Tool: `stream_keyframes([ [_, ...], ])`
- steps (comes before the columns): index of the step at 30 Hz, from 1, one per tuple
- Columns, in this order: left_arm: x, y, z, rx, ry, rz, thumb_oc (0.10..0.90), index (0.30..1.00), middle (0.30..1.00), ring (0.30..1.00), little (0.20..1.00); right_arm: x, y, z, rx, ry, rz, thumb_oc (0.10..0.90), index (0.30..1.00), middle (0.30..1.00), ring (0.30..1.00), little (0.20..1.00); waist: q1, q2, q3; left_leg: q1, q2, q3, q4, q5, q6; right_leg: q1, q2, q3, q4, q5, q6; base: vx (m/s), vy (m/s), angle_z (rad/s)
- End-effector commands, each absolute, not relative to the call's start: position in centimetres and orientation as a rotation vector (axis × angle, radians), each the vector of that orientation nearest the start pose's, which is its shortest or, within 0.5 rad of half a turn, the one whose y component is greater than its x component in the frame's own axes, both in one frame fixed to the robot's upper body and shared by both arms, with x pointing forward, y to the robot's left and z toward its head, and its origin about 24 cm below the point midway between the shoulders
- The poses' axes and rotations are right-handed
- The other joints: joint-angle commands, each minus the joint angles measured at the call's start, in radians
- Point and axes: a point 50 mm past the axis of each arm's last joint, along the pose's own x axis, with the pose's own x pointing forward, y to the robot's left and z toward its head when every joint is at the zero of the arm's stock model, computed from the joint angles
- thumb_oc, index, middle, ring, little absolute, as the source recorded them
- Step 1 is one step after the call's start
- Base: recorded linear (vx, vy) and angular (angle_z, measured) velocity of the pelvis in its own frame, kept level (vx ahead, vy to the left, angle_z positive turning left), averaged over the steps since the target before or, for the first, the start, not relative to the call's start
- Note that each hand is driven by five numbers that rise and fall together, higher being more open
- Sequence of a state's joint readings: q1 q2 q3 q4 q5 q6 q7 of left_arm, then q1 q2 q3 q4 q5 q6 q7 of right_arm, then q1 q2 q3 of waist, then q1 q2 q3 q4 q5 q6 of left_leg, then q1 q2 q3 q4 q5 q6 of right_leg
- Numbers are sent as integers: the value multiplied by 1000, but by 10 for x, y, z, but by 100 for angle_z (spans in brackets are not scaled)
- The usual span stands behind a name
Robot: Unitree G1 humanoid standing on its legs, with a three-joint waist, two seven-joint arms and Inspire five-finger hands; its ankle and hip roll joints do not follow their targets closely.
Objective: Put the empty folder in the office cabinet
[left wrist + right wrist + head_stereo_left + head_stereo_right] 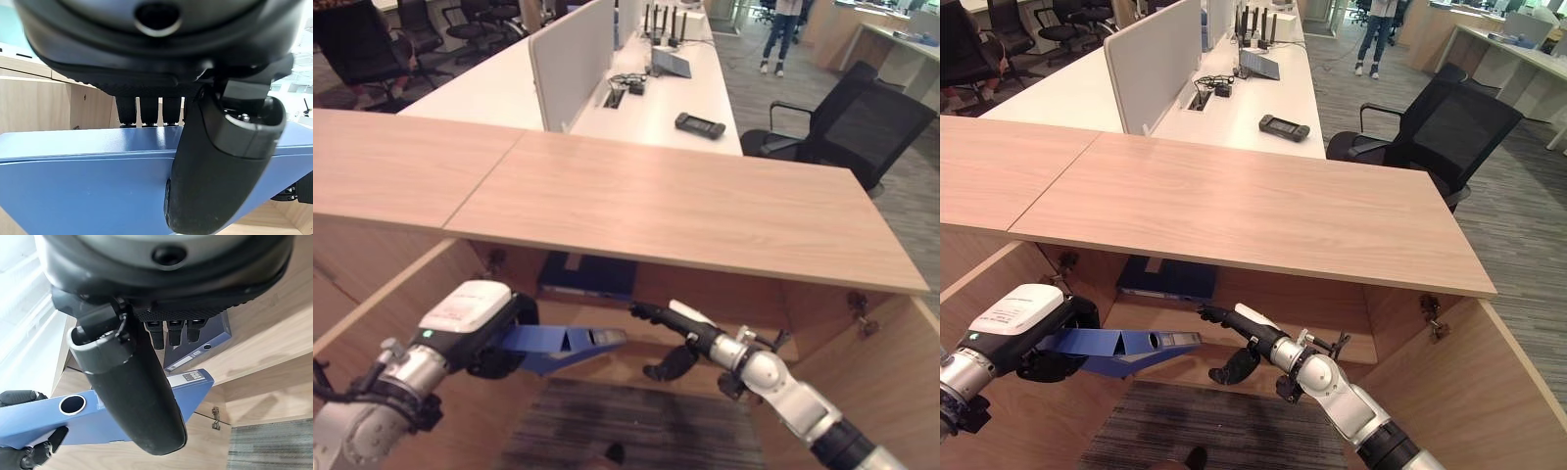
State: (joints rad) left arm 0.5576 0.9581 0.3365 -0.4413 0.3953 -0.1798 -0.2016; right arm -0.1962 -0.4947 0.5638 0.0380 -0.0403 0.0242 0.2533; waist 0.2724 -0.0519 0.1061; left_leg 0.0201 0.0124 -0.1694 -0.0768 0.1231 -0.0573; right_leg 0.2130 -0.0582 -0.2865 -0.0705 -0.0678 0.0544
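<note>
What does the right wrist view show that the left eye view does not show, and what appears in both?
The right wrist view alone shows readable lettering on the spine of the blue folder.

The left eye view alone shows the cabinet's wooden top, the white desks, a black office chair and a person standing far off.

Both show the left hand gripping the blue folder, the right hand open near the folder's end, and another folder lying on the cabinet shelf.

Blue folder held level before open wooden cabinet, spine rightward
</note>
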Motion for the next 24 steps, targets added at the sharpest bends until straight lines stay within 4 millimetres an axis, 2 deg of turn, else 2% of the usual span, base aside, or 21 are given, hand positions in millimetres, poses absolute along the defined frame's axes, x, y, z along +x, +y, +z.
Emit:
stream_keyframes([
  [1,182,254,187,1370,-371,-229,400,300,300,300,300,265,-79,103,-634,-330,804,800,900,900,900,900,-44,-8,-41,19,15,-28,-7,-82,16,-37,-6,-41,13,24,5,0,0,0],
  [5,184,246,191,1336,-424,-238,400,300,300,300,300,264,-71,100,-632,-325,838,800,900,900,900,900,-46,-7,-40,19,15,-30,-7,-81,16,-37,-5,-38,13,23,4,0,0,0],
  [10,188,230,197,1259,-516,-286,400,300,300,300,300,263,-52,95,-600,-314,905,800,900,900,900,900,-51,-9,-43,20,16,-31,-8,-81,14,-36,-4,-37,10,25,5,0,0,0],
  [17,193,212,197,1139,-583,-354,400,300,300,300,300,264,-39,95,-577,-325,929,800,900,900,900,900,-56,-10,-43,21,18,-28,-9,-82,14,-37,-2,-31,10,24,4,0,0,0],
  [18,194,207,202,1123,-606,-389,400,300,300,300,300,266,-42,102,-625,-366,923,800,900,900,900,900,-64,-8,-46,21,19,-23,-9,-81,14,-38,-2,-30,12,25,5,0,0,0],
  [23,197,189,205,1034,-660,-495,400,300,300,300,300,260,-40,116,-614,-429,958,800,900,900,900,900,-81,-6,-50,23,19,-20,-9,-82,13,-39,-3,-28,15,26,6,-1,2,-1],
  [24,198,183,205,1028,-659,-551,400,300,300,300,300,258,-44,124,-618,-463,967,800,900,900,900,900,-91,-8,-54,24,21,-16,-9,-83,12,-39,-3,-26,15,26,6,0,0,0],
])
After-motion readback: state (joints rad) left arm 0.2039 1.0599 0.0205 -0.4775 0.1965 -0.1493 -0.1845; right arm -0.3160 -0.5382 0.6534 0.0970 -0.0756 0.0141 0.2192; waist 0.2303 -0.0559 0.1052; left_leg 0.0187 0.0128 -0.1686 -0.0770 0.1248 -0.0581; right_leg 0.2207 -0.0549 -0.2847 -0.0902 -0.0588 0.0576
